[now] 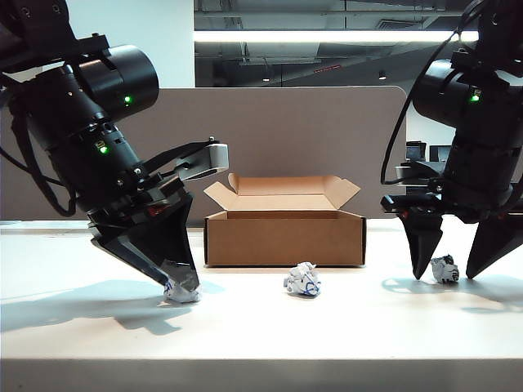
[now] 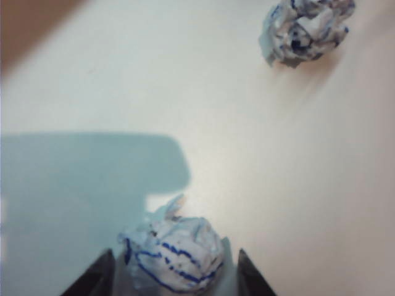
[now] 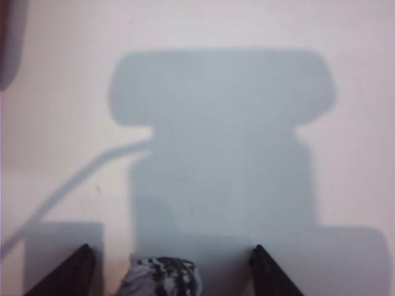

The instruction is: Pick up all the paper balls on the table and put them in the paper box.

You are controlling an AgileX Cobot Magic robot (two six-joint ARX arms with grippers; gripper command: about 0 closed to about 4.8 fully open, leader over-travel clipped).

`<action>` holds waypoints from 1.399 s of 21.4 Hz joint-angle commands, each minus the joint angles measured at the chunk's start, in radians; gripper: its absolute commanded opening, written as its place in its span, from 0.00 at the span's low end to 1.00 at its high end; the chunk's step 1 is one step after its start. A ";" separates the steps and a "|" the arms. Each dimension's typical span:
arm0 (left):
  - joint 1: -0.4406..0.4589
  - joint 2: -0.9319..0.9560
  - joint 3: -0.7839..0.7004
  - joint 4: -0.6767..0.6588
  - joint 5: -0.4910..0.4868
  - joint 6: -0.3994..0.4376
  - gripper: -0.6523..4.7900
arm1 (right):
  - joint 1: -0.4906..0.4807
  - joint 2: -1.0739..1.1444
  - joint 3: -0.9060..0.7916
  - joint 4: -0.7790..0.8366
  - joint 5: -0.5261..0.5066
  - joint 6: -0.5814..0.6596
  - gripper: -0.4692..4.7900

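Your left pincer (image 2: 173,271) and right pincer (image 3: 170,271) each stand apart astride featherlight, crushable paper balls (image 2: 173,256) on the worktop (image 1: 261,327); pinch across their middles.

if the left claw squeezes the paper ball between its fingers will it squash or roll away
The paper ball is loosely crumpled, so it will probably squash a little and feel very light. Its lumpy creases should resist rolling. The left claw brackets it on both sides, still open, so it likely stays put.

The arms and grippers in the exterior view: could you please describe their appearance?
Both arms are black, with bulky cylindrical joint housings carrying small green indicator lights and black cables. The left gripper and right gripper each have two dark, tapered, wedge-shaped fingers. A grey-white module sits on the left wrist.
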 commanded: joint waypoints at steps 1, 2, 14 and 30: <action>-0.001 -0.003 0.003 -0.009 0.001 -0.012 0.57 | 0.000 -0.002 -0.001 -0.051 0.004 0.005 0.73; -0.001 -0.003 0.003 -0.011 0.001 -0.015 0.57 | 0.000 -0.002 -0.001 -0.055 0.012 0.005 0.70; -0.001 -0.003 0.003 0.063 -0.018 -0.014 0.56 | 0.001 -0.002 -0.001 -0.076 0.015 0.005 0.58; -0.001 0.009 0.003 0.058 -0.080 0.011 0.49 | 0.001 -0.002 -0.001 -0.095 0.018 0.005 0.41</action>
